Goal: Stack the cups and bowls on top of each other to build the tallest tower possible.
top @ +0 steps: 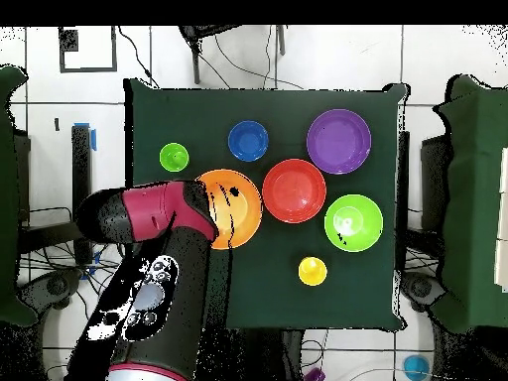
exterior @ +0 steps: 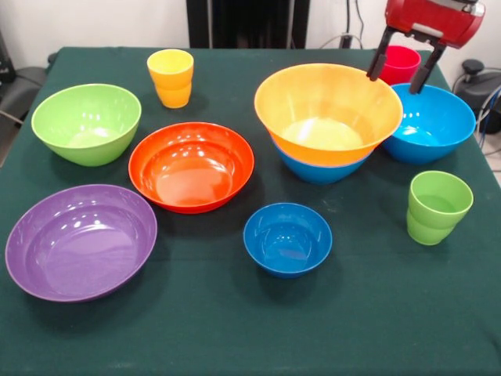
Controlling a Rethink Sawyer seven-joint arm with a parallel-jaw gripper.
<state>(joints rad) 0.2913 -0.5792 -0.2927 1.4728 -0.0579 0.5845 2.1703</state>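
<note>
At the upper right of the front view, the red robot claw (exterior: 402, 64) hangs with its two dark fingers spread apart and nothing held between them. Its tips sit above the gap between the large yellow-orange plastic bowl (exterior: 329, 111) and a large blue plastic bowl (exterior: 432, 121) on its right. A red-pink plastic cup (exterior: 401, 63) stands just behind the fingers, partly hidden by them.

The yellow-orange bowl rests nested in another blue plastic bowl (exterior: 319, 169), of which only a lower band shows; this two-bowl tower stands right of centre on the dark green tabletop (exterior: 235, 329). Lower right of it stands a light green plastic cup (exterior: 437, 207). A small blue plastic bowl (exterior: 287, 238) sits at lower centre.

Left of the tower lies a shallow orange-red plastic bowl (exterior: 192, 165). A yellow plastic cup (exterior: 171, 77) stands in the upper left, a lime green plastic bowl (exterior: 86, 123) at the left edge, and a wide purple plastic bowl (exterior: 81, 240) at lower left.

In the overhead view, the red and black arm (top: 149, 248) reaches from the lower left and covers the left side of the yellow-orange bowl.
</note>
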